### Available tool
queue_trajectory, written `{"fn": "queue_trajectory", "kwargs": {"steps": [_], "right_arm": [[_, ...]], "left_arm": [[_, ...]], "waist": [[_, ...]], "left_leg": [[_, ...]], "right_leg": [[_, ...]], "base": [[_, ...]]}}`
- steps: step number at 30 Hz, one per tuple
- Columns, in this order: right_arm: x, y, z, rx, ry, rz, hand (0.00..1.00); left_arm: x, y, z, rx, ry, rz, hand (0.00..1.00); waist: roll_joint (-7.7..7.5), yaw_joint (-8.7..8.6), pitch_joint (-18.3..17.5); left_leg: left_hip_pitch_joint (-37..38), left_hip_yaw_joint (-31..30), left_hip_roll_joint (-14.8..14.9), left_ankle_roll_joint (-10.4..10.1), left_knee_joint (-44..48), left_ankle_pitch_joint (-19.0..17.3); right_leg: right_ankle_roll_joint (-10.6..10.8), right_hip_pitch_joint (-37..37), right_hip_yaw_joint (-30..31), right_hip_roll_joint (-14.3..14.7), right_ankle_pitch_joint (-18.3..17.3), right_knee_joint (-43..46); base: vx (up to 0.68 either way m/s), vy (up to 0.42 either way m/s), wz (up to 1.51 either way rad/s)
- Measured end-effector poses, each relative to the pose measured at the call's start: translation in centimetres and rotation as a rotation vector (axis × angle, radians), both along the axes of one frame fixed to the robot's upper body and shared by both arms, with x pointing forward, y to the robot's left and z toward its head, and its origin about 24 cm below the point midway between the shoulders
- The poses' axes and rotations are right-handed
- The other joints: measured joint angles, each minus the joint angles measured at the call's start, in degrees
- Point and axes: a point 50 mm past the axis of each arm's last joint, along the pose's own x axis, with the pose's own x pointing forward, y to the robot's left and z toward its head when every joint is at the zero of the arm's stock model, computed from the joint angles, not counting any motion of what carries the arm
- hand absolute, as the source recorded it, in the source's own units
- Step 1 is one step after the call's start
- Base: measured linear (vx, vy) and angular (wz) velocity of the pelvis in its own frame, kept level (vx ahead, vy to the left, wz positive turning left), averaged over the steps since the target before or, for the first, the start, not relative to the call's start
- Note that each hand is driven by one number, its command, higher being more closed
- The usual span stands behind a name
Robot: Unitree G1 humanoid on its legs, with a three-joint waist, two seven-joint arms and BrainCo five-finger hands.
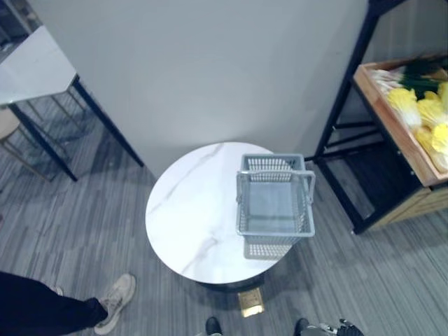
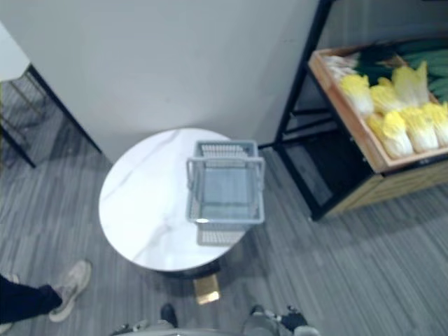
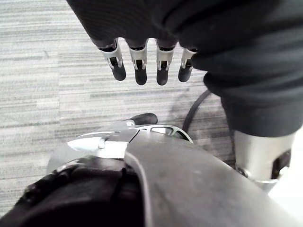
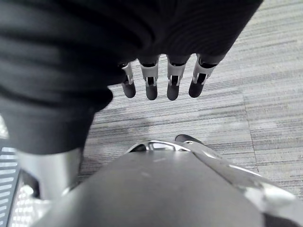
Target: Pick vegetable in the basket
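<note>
The left hand (image 3: 140, 66) and the right hand (image 4: 151, 82) hang over the floor, fingers straight and holding nothing. The basket (image 1: 273, 164) stands empty on the table (image 1: 189, 210), near its right edge. The cabbages (image 2: 392, 129) lie in a crate (image 2: 344, 112), close together. I think a bulky cabbage may slip, or a clumsy drop may push the basket off.

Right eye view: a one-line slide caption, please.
Empty grey shopping basket on a round white table, near a wooden crate of yellow cabbages; a person's shoe at lower left.
</note>
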Motion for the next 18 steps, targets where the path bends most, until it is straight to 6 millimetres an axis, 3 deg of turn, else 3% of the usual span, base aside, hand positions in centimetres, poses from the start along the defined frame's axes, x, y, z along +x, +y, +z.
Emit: {"fn": "queue_trajectory", "kwargs": {"steps": [3, 6, 8, 9, 11, 14, 15, 18], "right_arm": [[0.4, 0.4, 0.0, -0.004, 0.0, 0.039, 0.0], [3.5, 1.0, 1.3, -0.06, -0.127, 0.199, 0.0], [7.8, 2.5, 4.5, -0.126, -0.368, 0.376, 0.0], [8.8, 2.8, 5.4, -0.148, -0.425, 0.411, 0.0], [12.3, 3.2, 9.1, -0.296, -0.62, 0.527, 0.0], [15.2, 3.1, 13.6, -0.463, -0.816, 0.616, 0.0], [16.3, 3.4, 15.6, -0.541, -0.903, 0.677, 0.0], [18.2, 4.8, 19.3, -0.656, -1.05, 0.832, 0.0]], "left_arm": [[0.0, 0.3, 0.1, 0.008, 0.002, -0.01, 0.0], [0.4, 0.7, 0.2, 0.032, -0.004, -0.065, 0.0], [0.9, 1.0, 0.4, 0.066, -0.013, -0.129, 0.0], [1.0, 1.1, 0.4, 0.074, -0.014, -0.14, 0.0], [1.4, 1.0, 0.5, 0.092, -0.026, -0.175, 0.0], [1.8, 1.0, 0.6, 0.113, -0.042, -0.196, 0.0], [1.8, 1.0, 0.6, 0.118, -0.042, -0.199, 0.0], [1.9, 1.0, 0.7, 0.124, -0.042, -0.218, 0.0]], "waist": [[-0.67, 0.09, -0.3], [-1.22, -0.25, -0.6], [-1.25, -0.52, -0.7], [-1.21, -0.52, -0.8], [-1.01, -0.69, -0.9], [-1.0, -0.38, -0.9], [-0.94, -0.41, -0.9], [-0.77, -0.37, -1.0]], "left_leg": [[0.0, -0.1, -0.2, 0.0, 0.0, 0.1], [-1.1, -0.1, -0.4, 0.1, 0.0, 0.1], [-2.2, 0.0, -0.4, 0.1, 0.0, 0.1], [-2.4, 0.0, -0.4, 0.1, 0.0, 0.1], [-3.0, -0.1, -0.5, 0.1, 0.0, 0.1], [-3.3, -0.3, -0.7, 0.1, 0.0, 0.1], [-3.5, -0.6, -0.7, 0.1, 0.0, 0.1], [-4.0, -1.5, -0.7, 0.3, -0.2, 0.2]], "right_leg": [[0.0, 1.4, -0.6, 0.1, 0.0, -1.6], [0.0, 1.0, -0.4, 0.2, 0.3, -2.6], [-0.2, -0.6, 0.4, 0.4, 0.9, -3.1], [-0.2, -0.8, 0.6, 0.5, 1.2, -3.4], [-0.1, -1.1, 0.7, 0.5, 2.1, -4.3], [-0.2, -1.1, 0.7, 0.5, 2.7, -4.7], [-0.2, -1.2, 0.6, 0.5, 2.9, -4.9], [-0.2, -1.2, 0.3, 0.5, 3.4, -5.3]], "base": [[0.09, -0.002, 0.21], [0.03, 0.014, 0.03], [-0.02, 0.015, -0.13], [-0.02, 0.011, -0.13], [-0.01, 0.008, -0.03], [-0.01, 0.007, 0.01], [-0.04, 0.014, 0.07], [-0.03, 0.007, 0.06]]}}
